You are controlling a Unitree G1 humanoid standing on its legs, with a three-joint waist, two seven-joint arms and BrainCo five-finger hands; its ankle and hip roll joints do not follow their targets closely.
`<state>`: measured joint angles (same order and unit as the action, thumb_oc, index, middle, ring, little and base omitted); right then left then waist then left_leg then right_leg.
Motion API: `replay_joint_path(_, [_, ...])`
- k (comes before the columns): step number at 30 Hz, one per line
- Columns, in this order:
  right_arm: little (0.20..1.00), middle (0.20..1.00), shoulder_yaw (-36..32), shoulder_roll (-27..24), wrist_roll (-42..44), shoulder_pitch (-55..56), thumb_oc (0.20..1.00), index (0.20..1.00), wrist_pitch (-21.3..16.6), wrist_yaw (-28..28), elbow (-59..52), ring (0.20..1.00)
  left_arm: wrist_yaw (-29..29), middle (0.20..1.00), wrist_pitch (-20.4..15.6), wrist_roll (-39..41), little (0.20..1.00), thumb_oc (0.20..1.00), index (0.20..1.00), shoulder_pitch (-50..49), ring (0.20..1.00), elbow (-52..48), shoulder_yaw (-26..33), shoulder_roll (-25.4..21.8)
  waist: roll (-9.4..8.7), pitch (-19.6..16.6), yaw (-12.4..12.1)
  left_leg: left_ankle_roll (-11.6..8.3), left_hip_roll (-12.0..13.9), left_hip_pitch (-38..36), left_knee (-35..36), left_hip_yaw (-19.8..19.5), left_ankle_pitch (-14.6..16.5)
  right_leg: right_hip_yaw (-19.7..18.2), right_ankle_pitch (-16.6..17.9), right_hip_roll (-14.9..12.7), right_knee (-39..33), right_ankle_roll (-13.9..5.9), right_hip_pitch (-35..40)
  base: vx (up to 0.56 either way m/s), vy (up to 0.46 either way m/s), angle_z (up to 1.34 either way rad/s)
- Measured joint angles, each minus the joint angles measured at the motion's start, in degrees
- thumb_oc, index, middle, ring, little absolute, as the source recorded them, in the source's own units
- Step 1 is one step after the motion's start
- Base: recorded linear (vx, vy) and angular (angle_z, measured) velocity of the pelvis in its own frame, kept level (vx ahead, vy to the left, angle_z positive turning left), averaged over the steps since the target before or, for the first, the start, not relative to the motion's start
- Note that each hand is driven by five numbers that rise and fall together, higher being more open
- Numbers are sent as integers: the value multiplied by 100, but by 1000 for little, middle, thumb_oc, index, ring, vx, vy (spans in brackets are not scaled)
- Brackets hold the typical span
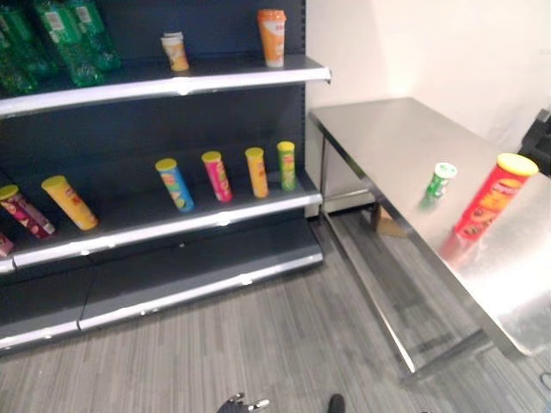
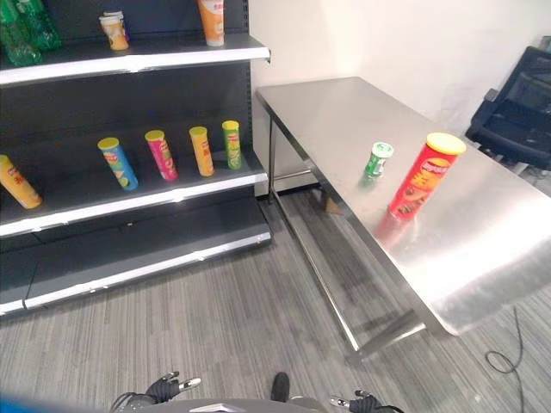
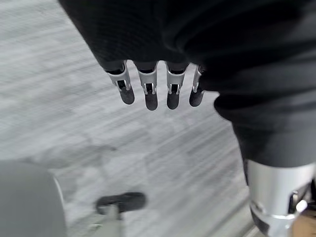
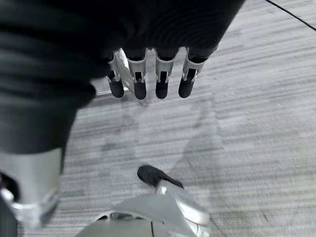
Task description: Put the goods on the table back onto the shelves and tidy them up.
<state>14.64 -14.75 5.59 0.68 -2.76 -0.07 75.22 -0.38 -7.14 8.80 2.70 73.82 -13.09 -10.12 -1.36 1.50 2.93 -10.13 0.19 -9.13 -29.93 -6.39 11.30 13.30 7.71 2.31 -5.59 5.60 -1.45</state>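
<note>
A tall red chip can with a yellow lid (image 1: 492,198) stands on the steel table (image 1: 405,146) near its right side. A small green can with a white lid (image 1: 439,182) stands just left of it. My left hand (image 3: 147,91) hangs low over the grey floor, fingers straight and holding nothing; it also shows at the bottom edge (image 2: 165,387). My right hand (image 4: 148,79) hangs the same way, open and holding nothing, low at the bottom (image 2: 357,401). Both hands are far from the table and the shelves.
The dark shelf unit (image 1: 172,225) stands left of the table. Its middle shelf carries several upright chip cans (image 1: 217,175). The top shelf holds green bottles (image 1: 73,43) and an orange cup (image 1: 272,37). A black chair (image 2: 516,112) stands behind the table at the right.
</note>
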Motion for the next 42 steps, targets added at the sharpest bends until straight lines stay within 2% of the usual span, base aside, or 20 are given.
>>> replay_joint_path(2, [1000, 1000, 4, 8, 1, -77, 1000, 1000, 11, -5, 15, 1000, 4, 1000, 10, 2, 1000, 1000, 1000, 130, 1000, 12, 3, -12, -106, 141, -24, -103, -20, 858, -1307, -18, -338, -239, -271, 0, -35, 105, 250, 219, -139, -30])
replay_joint_path(4, [1000, 1000, 212, 51, -4, -109, 1000, 1000, 38, 1, 31, 1000, 4, 1000, 14, 104, 1000, 1000, 1000, 173, 1000, 30, 111, -79, -286, 251, -163, -15, 183, 1382, -1533, 339, -347, -437, -336, -97, -38, 127, 454, 164, -60, -56])
replay_joint_path(5, [1000, 1000, 254, 85, -5, -99, 1000, 1000, 37, 0, 32, 1000, 3, 1000, 13, 108, 1000, 1000, 1000, 174, 1000, 24, 100, -134, -287, 258, -159, 1, 296, 1505, -1323, 501, -359, -449, -355, -160, -36, 116, 478, 123, -17, -39])
replay_joint_path(6, [1000, 1000, 282, 92, -6, -57, 1000, 1000, 39, -3, 34, 1000, 4, 1000, 10, 114, 1000, 1000, 1000, 158, 1000, 20, 104, -147, -426, 269, -158, 43, 382, 1620, -951, 650, -388, -477, -355, -206, -35, 102, 515, 118, 2, -21])
replay_joint_path(7, [1000, 1000, 290, 86, -8, -69, 1000, 1000, 40, -4, 11, 1000, 7, 1000, 10, 117, 1000, 1000, 1000, 202, 1000, 10, 122, -151, -405, 292, -156, 80, 463, 1742, -756, 621, -415, -512, -376, -246, -36, 74, 563, 99, 26, -31])
replay_joint_path(10, [1000, 1000, 380, 51, -54, 57, 1000, 1000, 87, -24, 49, 1000, 5, 1000, 17, 119, 1000, 1000, 1000, 224, 1000, 24, 52, -130, -233, 335, -134, 279, 602, 1748, 1284, 687, -642, -704, -474, -381, -38, -123, 633, 187, 76, -26])
replay_joint_path(12, [1000, 1000, 277, -33, -59, 34, 1000, 1000, 89, -67, 206, 1000, 13, 1000, 17, 115, 1000, 1000, 1000, 237, 1000, 26, -77, -98, -45, 409, -154, 219, 535, 1383, 3006, 397, -896, -800, -554, -423, -39, -262, 599, 177, 110, -27])
replay_joint_path(13, [1000, 1000, 196, -76, -58, 36, 1000, 1000, 93, -73, 241, 1000, 15, 1000, 18, 121, 1000, 1000, 1000, 178, 1000, 26, -79, -77, 92, 411, -185, 206, 551, 1348, 3091, 287, -881, -895, -579, -419, -39, -361, 617, 256, 191, -63])
replay_joint_path(14, [1000, 1000, -75, -157, -50, 98, 1000, 1000, 77, -82, 240, 1000, 23, 1000, 24, 127, 1000, 1000, 1000, 91, 1000, 27, -76, -54, 337, 404, -174, 225, 471, 1112, 3356, 126, -1066, -1129, -626, -455, -40, -588, 698, 206, 187, -72])
replay_joint_path(18, [1000, 1000, -508, -155, 139, 295, 1000, 1000, 77, -72, 263, 1000, 24, 1000, 21, 126, 1000, 1000, 1000, -123, 1000, 6, -58, -218, 193, 349, -124, 549, 146, 703, 3562, 453, -1386, -1424, -641, -781, -38, -911, 839, 136, 148, -49])
replay_joint_path(21, [1000, 1000, -921, -151, 408, 510, 1000, 1000, 78, -65, 350, 1000, 7, 1000, 17, 123, 1000, 1000, 1000, -300, 1000, 25, -51, -411, 26, 68, 22, 645, 39, 600, 3562, 684, -1451, -1565, -730, -929, -35, -1121, 874, 106, 161, -29])
replay_joint_path(25, [1000, 1000, -1263, -315, 641, 632, 1000, 1000, 79, -79, 472, 1000, 9, 1000, 13, 125, 1000, 1000, 1000, -225, 1000, 6, 4, -664, -139, -90, 56, 848, 47, 529, 3562, 888, -1444, -1705, -658, -934, -30, -1251, 847, 45, 130, -27])
replay_joint_path(27, [1000, 1000, -1387, -420, 688, 666, 1000, 1000, 72, -54, 509, 1000, -10, 1000, 11, 122, 1000, 1000, 1000, -180, 1000, -26, 0, -739, -186, -115, 128, 849, 50, 495, 3562, 915, -1434, -1724, -656, -928, -4, -1251, 856, 34, 165, -13])
replay_joint_path(30, [1000, 1000, -2648, -1228, 1156, 696, 1000, 1000, 64, 26, 669, 1000, -73, 1000, 8, 111, 1000, 1000, 1000, -190, 1000, -73, 13, -950, -315, -132, 172, 794, 45, 506, 3560, 1103, -1358, -1910, -650, -928, 43, -1272, 722, 20, 202, -32])
replay_joint_path(33, [1000, 1000, -3700, -2015, 1882, 837, 1000, 1000, 42, 45, 606, 1000, -102, 1000, -2, 111, 1000, 1000, 1000, -166, 1000, 32, 108, -1011, -286, -152, 165, 824, 38, 579, 3565, 1268, -1324, -2082, -707, -960, 77, -1369, 566, 24, 103, -26])
replay_joint_path(35, [1000, 1000, -3949, -2441, 2262, 947, 1000, 1000, -57, 21, 505, 1000, -101, 1000, -13, 106, 1000, 1000, 1000, -174, 1000, 99, 130, -1028, -371, -149, 174, 827, 31, 614, 3563, 1382, -1329, -2136, -725, -970, 104, -1378, 435, 12, 168, -29])
replay_joint_path(36, [1000, 1000, -4619, -2805, 2692, 934, 1000, 1000, -51, 29, 454, 1000, -117, 1000, -11, 101, 1000, 1000, 1000, -225, 1000, 239, 117, -1004, -448, -161, 234, 829, 31, 617, 3562, 1439, -1329, -2174, -739, -974, 197, -1391, 357, 0, 179, -26])
replay_joint_path(37, [1000, 1000, -4871, -2995, 2903, 932, 1000, 1000, -66, 27, 419, 1000, -118, 1000, -9, 101, 1000, 1000, 1000, -260, 1000, 284, 115, -1003, -494, -164, 309, 829, 25, 617, 3562, 1439, -1329, -2174, -748, -981, 224, -1402, 346, 0, 159, -18])
replay_joint_path(40, [1000, 1000, -4900, -3489, 3276, 839, 1000, 1000, -210, -31, -218, 1000, -120, 1000, -5, 101, 1000, 1000, 1000, -309, 1000, 285, 101, -1001, -554, -124, 464, 849, -25, 701, 3560, 1530, -1340, -2210, -844, -1026, 604, -1493, 17, -20, 57, -17])
replay_joint_path(42, [1000, 1000, -4876, -3435, 3288, 835, 1000, 1000, -255, -155, -1214, 1000, -118, 1000, -10, 102, 1000, 1000, 1000, -423, 1000, 104, 157, -1008, -676, -93, 517, 911, -46, 683, 3562, 1563, -1381, -2209, -804, -1041, 715, -1563, -51, 2, 13, -16])
